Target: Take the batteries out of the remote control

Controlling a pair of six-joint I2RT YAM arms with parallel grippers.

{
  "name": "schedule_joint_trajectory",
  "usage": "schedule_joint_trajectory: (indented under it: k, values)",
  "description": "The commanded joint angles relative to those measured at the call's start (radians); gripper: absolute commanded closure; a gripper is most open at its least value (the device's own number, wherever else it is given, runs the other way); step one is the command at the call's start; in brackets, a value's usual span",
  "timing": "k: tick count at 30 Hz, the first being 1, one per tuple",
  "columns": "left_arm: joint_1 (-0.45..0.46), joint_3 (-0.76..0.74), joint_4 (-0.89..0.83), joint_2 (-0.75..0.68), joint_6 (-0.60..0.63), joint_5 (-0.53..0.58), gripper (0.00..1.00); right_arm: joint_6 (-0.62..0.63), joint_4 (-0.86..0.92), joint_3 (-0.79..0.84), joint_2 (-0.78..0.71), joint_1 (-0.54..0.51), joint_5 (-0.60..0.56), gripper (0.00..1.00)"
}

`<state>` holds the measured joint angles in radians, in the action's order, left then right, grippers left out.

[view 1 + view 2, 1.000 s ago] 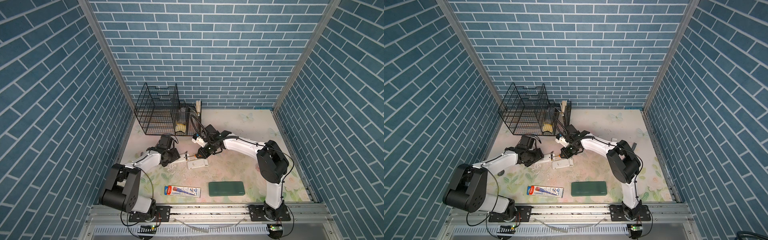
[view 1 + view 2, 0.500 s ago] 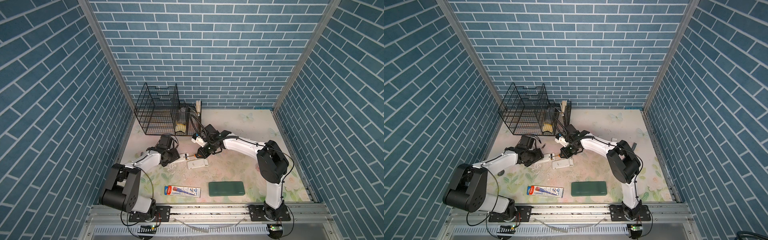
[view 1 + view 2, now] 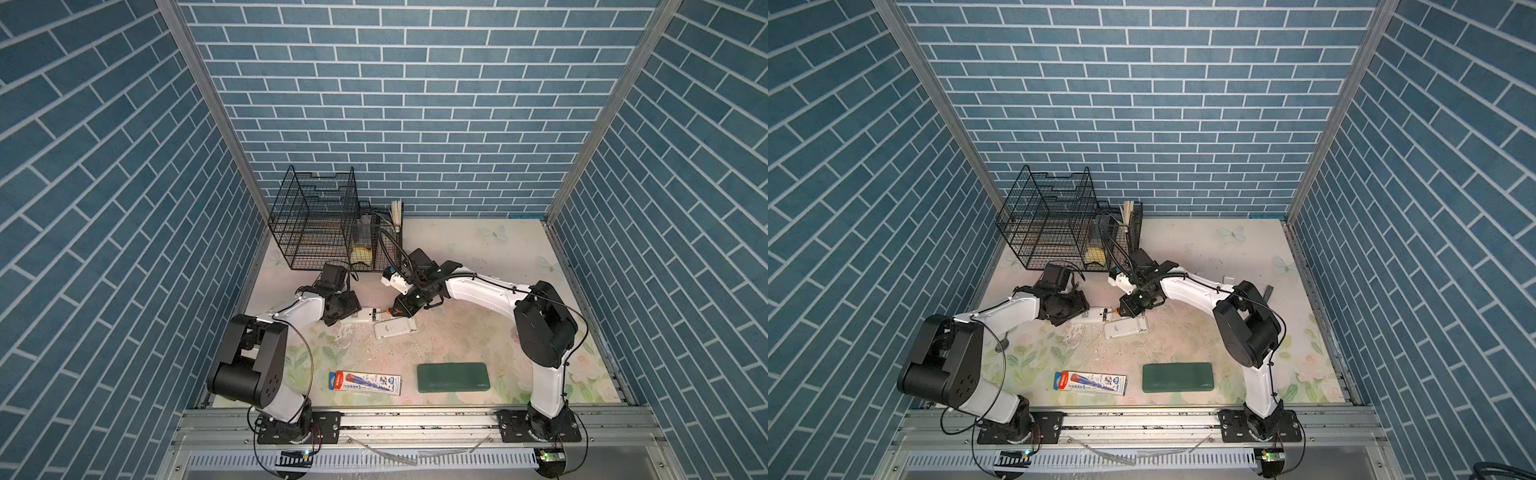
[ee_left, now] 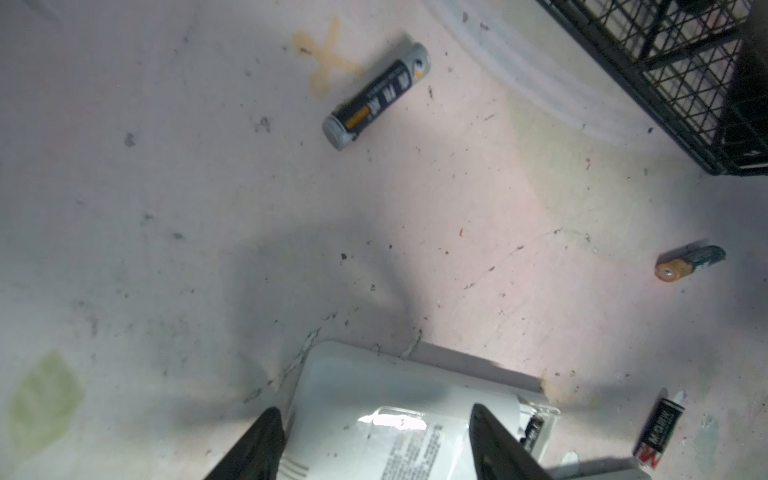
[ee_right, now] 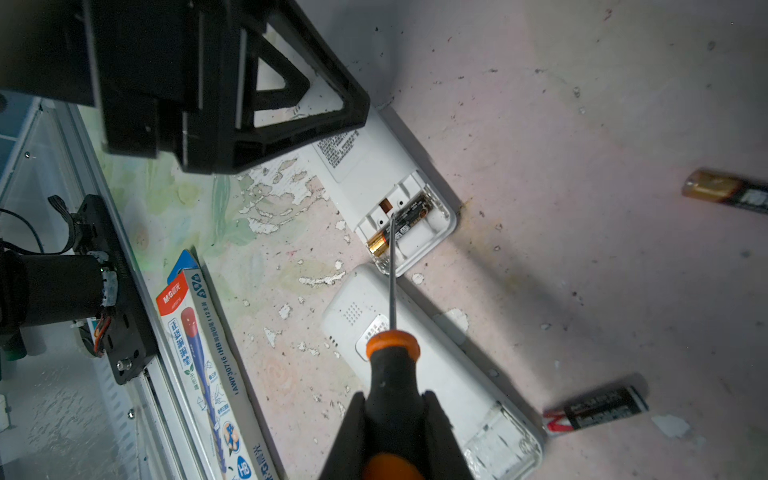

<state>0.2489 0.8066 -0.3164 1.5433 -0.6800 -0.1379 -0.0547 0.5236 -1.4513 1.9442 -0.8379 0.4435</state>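
Right gripper (image 5: pixel 395 419) clenched on screwdriver (image 5: pixel 392 374), lower centre of right wrist view. Tip sits on battery (image 5: pixel 401 226) in open bay of remote (image 5: pixel 374 166), mid-frame. Left gripper (image 4: pixel 374 440) part open over remote body, 1 finger each side. 2 loose batteries (image 5: pixel 598 409) at right edge. 2nd remote (image 5: pixel 436 365) just beside 1st.

A black wire basket (image 3: pixel 316 224) stands upper left of centre; a pencil box (image 3: pixel 365 382) and green case (image 3: pixel 453 376) lie lower centre.
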Motion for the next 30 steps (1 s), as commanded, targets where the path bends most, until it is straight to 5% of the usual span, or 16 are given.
schedule_joint_trajectory:
  k: [1, 30]
  values:
    - [-0.005, 0.033, -0.014, 0.004, 0.020, 0.019, 0.28, 0.032, -0.015, 0.041, -0.073, -0.004, -0.025, 1.00]
    - [0.003, 0.026, -0.016, 0.010, 0.019, 0.012, 0.32, 0.032, -0.070, 0.140, -0.073, -0.009, -0.002, 1.00]
